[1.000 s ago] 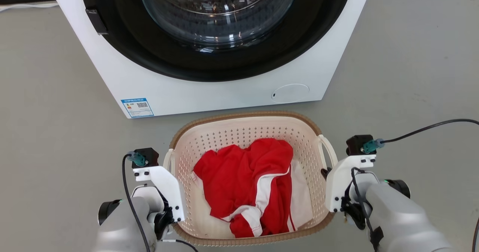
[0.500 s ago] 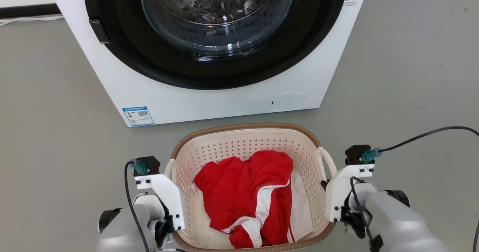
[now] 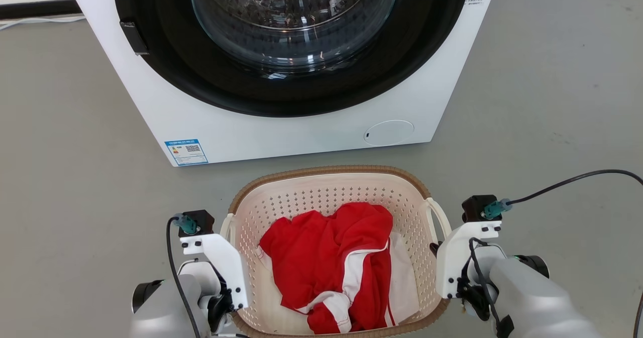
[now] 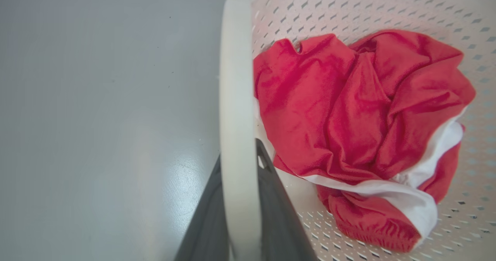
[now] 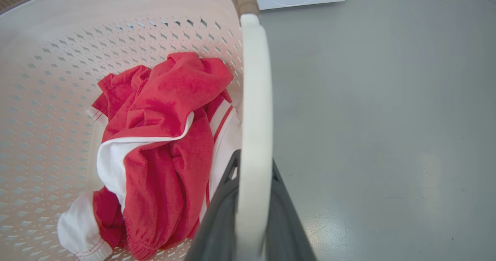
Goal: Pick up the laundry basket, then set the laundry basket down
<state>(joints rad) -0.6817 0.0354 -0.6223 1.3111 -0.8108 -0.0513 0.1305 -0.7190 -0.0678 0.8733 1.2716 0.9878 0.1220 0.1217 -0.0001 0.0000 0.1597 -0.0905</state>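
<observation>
The laundry basket (image 3: 326, 193), cream and perforated with a brown woven-look rim, stands between my two arms in the head view. A red and white garment (image 3: 336, 257) lies crumpled inside it. My left gripper (image 4: 238, 156) is shut on the basket's white left loop handle (image 4: 236, 78), one dark finger on each side. My right gripper (image 5: 254, 158) is shut the same way on the right loop handle (image 5: 254, 90). The frames do not show whether the basket's base touches the floor.
A white front-loading washing machine (image 3: 281, 122) with a closed glass door stands directly behind the basket, its base close to the far rim. Grey floor (image 3: 552, 102) stretches on both sides. A black cable (image 3: 577, 177) trails from my right wrist.
The head camera has shifted, so the washing machine, basket and arms sit a little lower in the picture. Both grippers keep the same hold on the handles.
</observation>
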